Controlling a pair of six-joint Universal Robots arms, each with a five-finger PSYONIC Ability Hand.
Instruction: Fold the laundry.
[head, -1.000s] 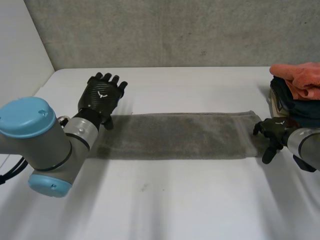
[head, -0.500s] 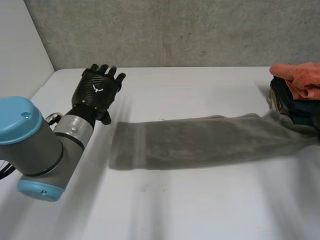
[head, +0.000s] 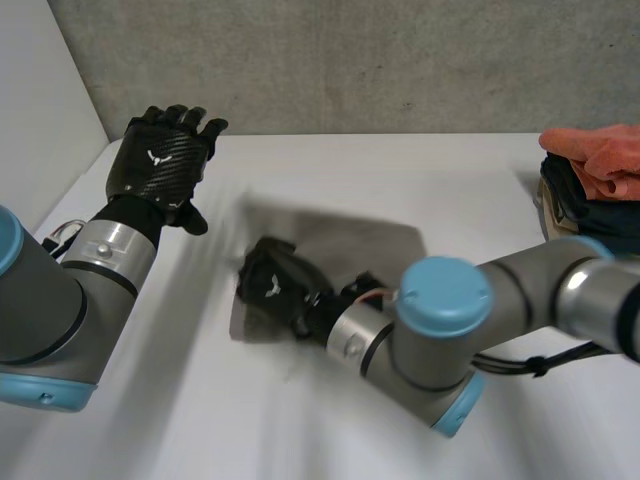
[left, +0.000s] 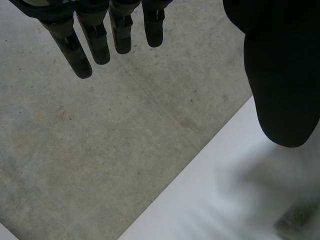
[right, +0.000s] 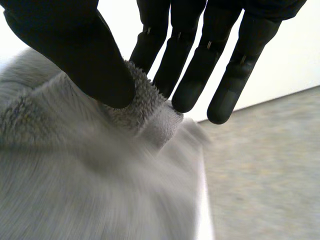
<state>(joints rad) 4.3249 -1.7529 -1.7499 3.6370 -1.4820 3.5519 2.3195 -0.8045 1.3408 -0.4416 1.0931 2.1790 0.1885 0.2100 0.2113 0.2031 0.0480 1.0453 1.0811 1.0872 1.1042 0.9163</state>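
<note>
White table (head: 420, 170) open around grey towel (head: 370, 245), right robot hand (head: 272, 290) pinching its edge, left robot hand (head: 160, 165) splayed, empty

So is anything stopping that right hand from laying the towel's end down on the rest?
Nothing visible does. The right hand pinches the grey towel by its end above the rest of it, and the open left hand is raised off to the side, apart from it.

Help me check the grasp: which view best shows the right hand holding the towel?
Right wrist view: the right hand pinches the grey towel's edge between thumb and fingers. Head view: the hand's back covers the pinch. Left wrist view: a small grey patch, possibly towel.
</note>
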